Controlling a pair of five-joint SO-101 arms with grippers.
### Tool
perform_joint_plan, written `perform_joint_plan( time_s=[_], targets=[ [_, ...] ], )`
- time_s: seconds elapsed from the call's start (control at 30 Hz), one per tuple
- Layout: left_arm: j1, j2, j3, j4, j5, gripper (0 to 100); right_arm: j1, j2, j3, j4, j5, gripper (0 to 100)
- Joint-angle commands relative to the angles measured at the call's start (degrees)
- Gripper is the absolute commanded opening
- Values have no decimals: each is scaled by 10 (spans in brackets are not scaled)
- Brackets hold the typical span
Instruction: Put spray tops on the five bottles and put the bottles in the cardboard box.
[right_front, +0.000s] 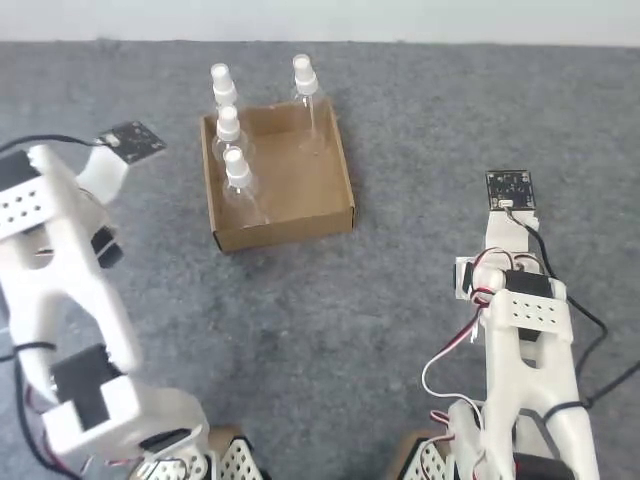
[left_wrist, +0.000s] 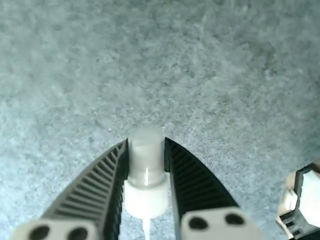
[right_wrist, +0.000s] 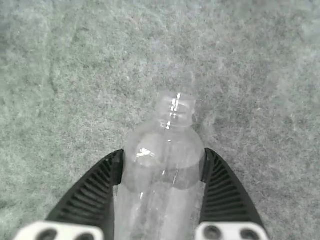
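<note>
While over open carpet (left_wrist: 200, 60), left gripper (left_wrist: 145, 146) around spray top (left_wrist: 145, 172).

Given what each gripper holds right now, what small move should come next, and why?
Probably bring the left gripper, shut on the white spray top, toward the right gripper, which grips the clear plastic bottle; its neck is bare, so the top likely goes on there.

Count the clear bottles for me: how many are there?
5. Four topped bottles stand at the cardboard box: three along its left wall, one near its far right corner. The fifth bottle, topless, sits in the right tool.
</note>
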Motion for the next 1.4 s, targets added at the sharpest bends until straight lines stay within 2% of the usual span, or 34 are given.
perform_joint_plan(
  time_s=[0.0, 0.4, 0.67, 1.2, 1.37],
  targets=[
    [-1, -47, -23, 21, 37, 12, -6, -21, -3, -8, 0, 62],
    [-1, -131, -22, 21, 137, 12, -6, -24, -3, -7, 0, 62],
    [4, -215, 39, 14, 165, 12, -4, -25, -3, -7, 0, 62],
    [4, -426, 246, -177, 256, 12, -2, -26, -6, 6, -1, 62],
    [4, -476, 295, -230, 302, 12, -2, -73, 4, 20, -2, 62]
  ],
)
